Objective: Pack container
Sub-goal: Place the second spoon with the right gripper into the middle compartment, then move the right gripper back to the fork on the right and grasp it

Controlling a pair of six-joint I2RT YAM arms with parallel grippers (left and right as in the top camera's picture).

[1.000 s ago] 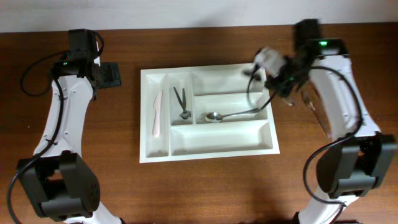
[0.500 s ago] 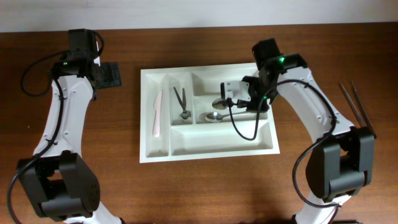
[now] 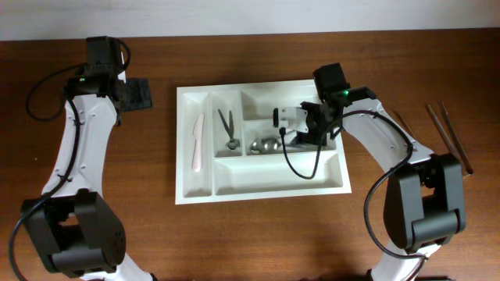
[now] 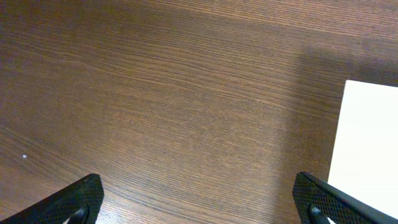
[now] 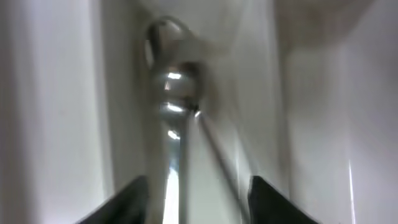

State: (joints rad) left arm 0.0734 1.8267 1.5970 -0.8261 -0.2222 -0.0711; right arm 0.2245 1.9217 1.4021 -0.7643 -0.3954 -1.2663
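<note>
The container [image 3: 187, 195] is a white cutlery tray in the middle of the table; its walls [image 5: 50, 93] fill the right wrist view. My right gripper [image 3: 291, 139] hangs low over the middle long compartment, jaws apart. Two metal spoons [image 3: 264, 144] lie there, bowls [image 5: 174, 87] together. Their handles run between my right gripper's [image 5: 199, 202] fingers [image 5: 134, 199] without being squeezed. My left gripper [image 3: 142, 94] is wide open over bare wood left of the tray, nothing between its fingertips [image 4: 84, 196]. The tray's edge [image 4: 367, 143] shows at the right of that view.
A pale pink knife [image 3: 198, 140] lies in the left narrow compartment and black tongs [image 3: 227, 129] in the one beside it. The top and bottom long compartments hold nothing. Dark chopsticks [image 3: 449, 134] lie on the wood at the far right.
My right arm swung in from the tray's right side carrying a spoon down to the middle compartment. Its jaws then parted, and the spoon now lies beside the first one. The left arm stayed still.
</note>
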